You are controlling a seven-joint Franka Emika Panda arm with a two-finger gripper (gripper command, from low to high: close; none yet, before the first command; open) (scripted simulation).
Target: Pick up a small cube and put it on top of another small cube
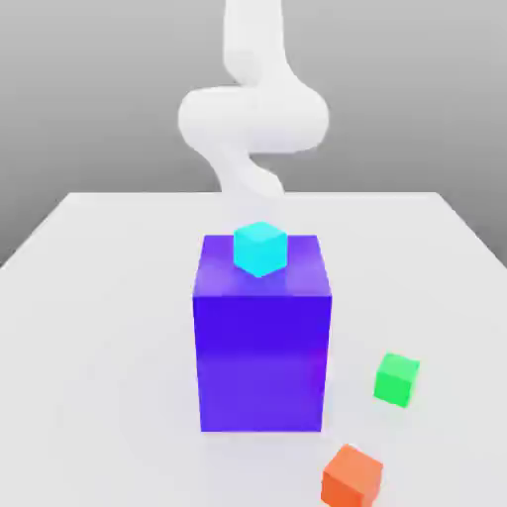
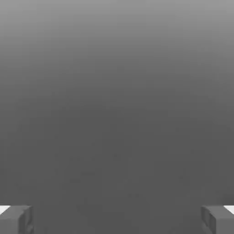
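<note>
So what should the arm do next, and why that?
Probably lower the open gripper toward one small cube, perhaps the green cube on the white table. Its fingertips stand wide apart with nothing between them, and the green cube and orange cube both lie unstacked beside the tall purple block.

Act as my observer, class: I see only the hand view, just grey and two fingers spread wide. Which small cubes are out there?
Observer: Three: a cyan cube, a green cube and an orange cube.
Operator: Is any small cube stacked on another yet?
Observer: No. The cyan cube sits on top of a large blue block. The green and orange ones lie apart on the white table, to the exterior view's right of the block.
Operator: Where is the arm?
Observer: The white arm rises behind the block, above the cyan cube.
</note>
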